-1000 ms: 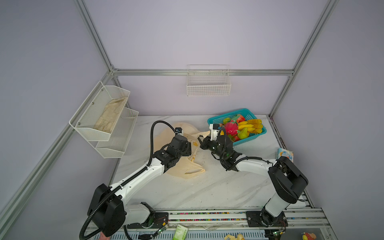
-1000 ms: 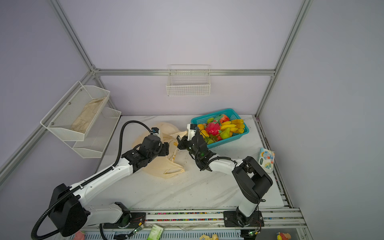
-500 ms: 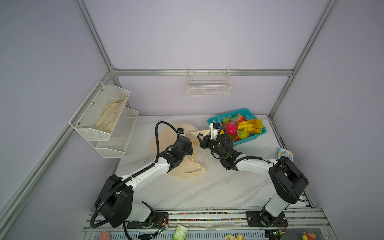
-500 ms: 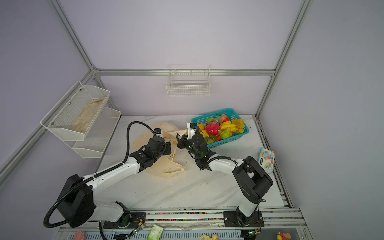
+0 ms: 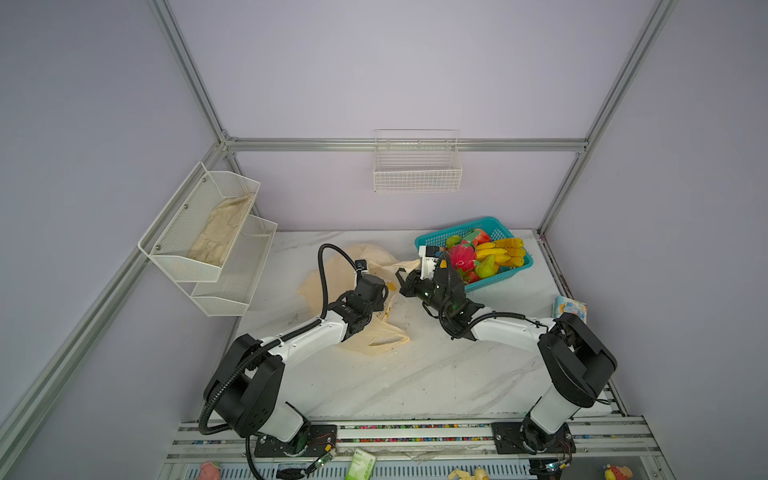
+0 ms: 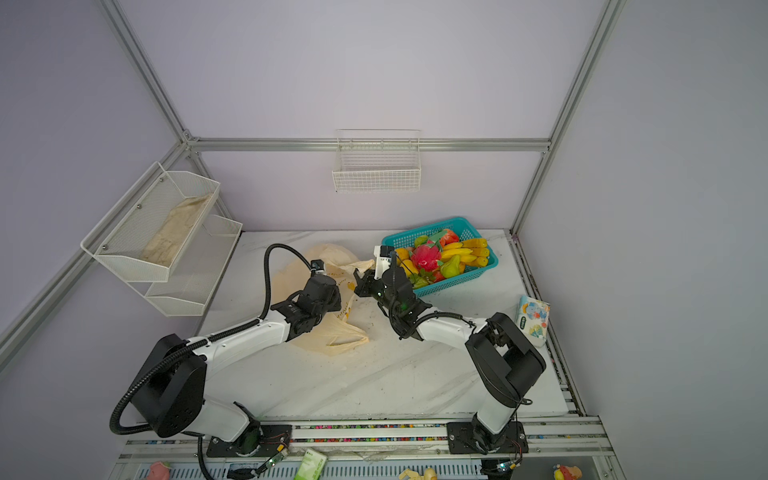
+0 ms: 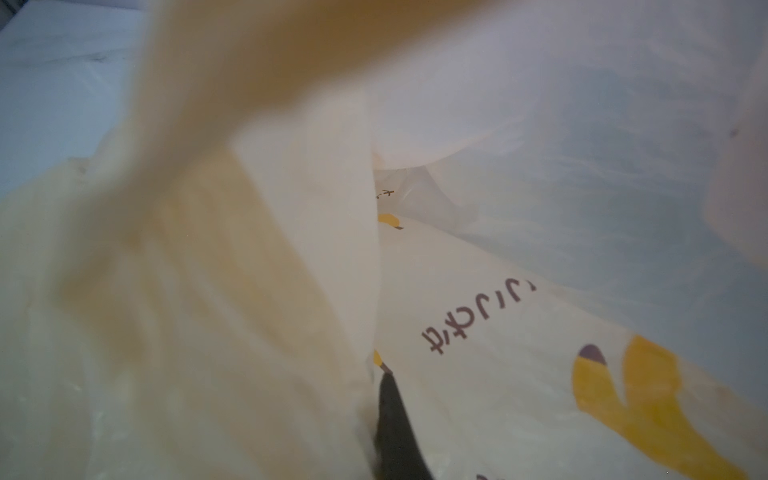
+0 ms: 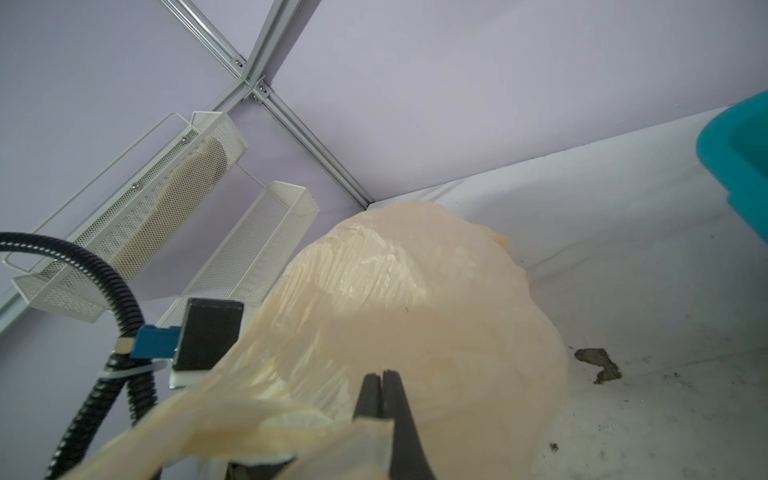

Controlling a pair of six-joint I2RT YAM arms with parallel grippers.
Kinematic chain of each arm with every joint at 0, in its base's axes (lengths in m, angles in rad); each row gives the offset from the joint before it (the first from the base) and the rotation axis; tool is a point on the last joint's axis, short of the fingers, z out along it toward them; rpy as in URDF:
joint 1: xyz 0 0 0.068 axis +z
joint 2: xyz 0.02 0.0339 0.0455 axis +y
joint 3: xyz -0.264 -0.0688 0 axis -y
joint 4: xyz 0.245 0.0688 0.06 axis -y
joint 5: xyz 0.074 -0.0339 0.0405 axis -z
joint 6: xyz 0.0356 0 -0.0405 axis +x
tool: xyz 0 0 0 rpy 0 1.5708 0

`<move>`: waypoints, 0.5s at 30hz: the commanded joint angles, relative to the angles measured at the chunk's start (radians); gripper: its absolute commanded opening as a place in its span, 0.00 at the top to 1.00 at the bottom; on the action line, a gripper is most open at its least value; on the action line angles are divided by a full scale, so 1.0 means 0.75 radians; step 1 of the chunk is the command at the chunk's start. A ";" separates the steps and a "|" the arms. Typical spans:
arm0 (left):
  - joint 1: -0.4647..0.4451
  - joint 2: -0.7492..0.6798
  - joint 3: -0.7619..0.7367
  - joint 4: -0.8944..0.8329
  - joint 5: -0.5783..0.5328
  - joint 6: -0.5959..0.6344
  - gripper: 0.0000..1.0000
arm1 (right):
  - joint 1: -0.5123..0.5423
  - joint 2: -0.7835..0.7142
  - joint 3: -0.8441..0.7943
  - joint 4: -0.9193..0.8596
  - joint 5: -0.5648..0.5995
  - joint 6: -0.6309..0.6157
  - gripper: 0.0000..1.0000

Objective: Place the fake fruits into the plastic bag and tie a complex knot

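Note:
The cream plastic bag (image 5: pixel 374 334) (image 6: pixel 332 332) lies crumpled on the marble table, left of centre. My left gripper (image 5: pixel 385 296) (image 6: pixel 340 297) is pressed down into it. In the left wrist view one dark finger (image 7: pixel 392 419) shows against a fold of printed bag film (image 7: pixel 498 332), shut on it. My right gripper (image 5: pixel 402 279) (image 8: pixel 381 374) is shut on a bag handle strip (image 8: pixel 291 432) and holds it up off the table. The fake fruits, among them a pink dragon fruit (image 5: pixel 462 255), bananas (image 5: pixel 505 249) and a green pear (image 5: pixel 486 266), lie in the teal basket (image 5: pixel 440 237) just behind the right wrist.
White mesh shelves (image 5: pixel 208 232) on the left wall hold folded cream bags. A wire basket (image 5: pixel 417 166) hangs on the back wall. A printed tissue pack (image 5: pixel 569 307) lies at the table's right edge. The left arm's black cable (image 5: pixel 322 266) arches over the bag.
My left gripper has gone from open to shut on the bag, and that arm has sunk lower over it. The right gripper has kept its hold and place.

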 commanded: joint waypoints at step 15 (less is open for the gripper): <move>0.432 -0.086 0.409 -0.463 1.373 -0.016 1.00 | -0.138 0.177 0.473 -0.630 0.164 -0.637 1.00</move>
